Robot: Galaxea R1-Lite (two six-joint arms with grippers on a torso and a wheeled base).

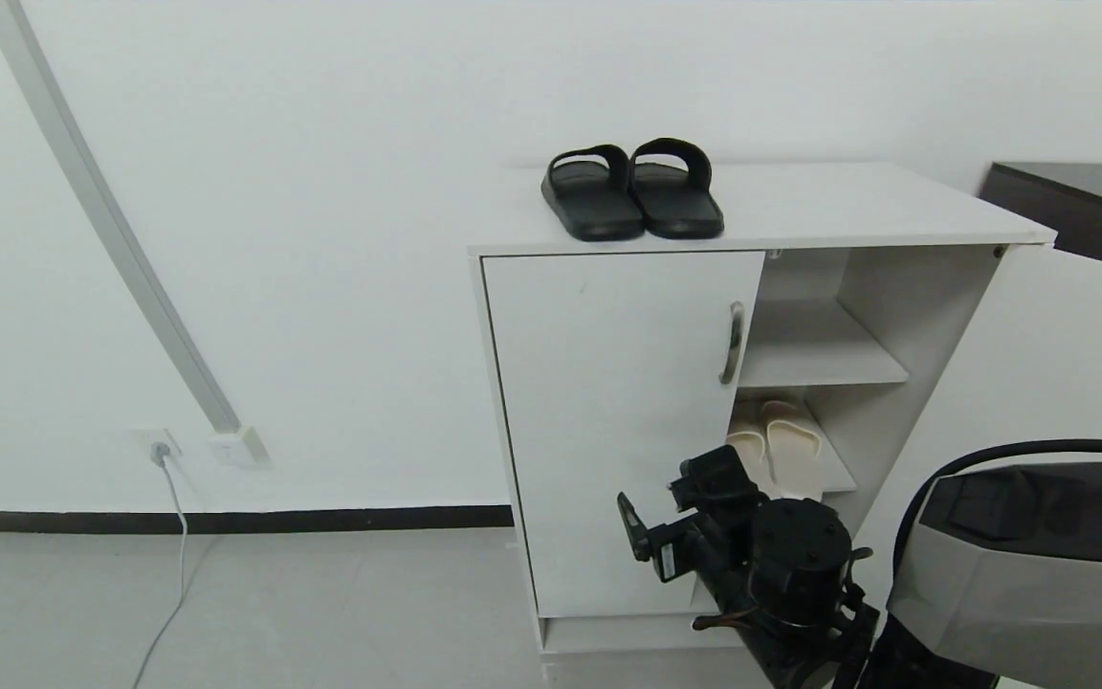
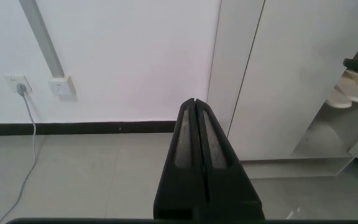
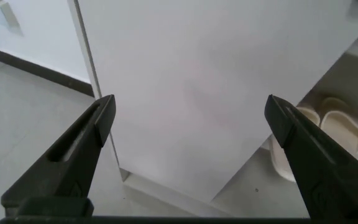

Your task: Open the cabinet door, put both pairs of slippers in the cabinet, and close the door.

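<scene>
Slippers number four, in two pairs. At upper centre of the head view, the black pair point(image 1: 632, 191) lies side by side on the cabinet point(image 1: 848, 206) top, long axes front to back, toes toward the wall. Below, one door point(image 1: 618, 421) is closed, its handle point(image 1: 732, 342) upright. Right of it, the beige pair point(image 1: 779, 442) sits on the lower shelf point(image 1: 838, 474), lengthwise into the cabinet. The left gripper point(image 2: 194, 107) has its fingers pressed together; the right gripper point(image 3: 188, 109) is spread wide before the closed door.
</scene>
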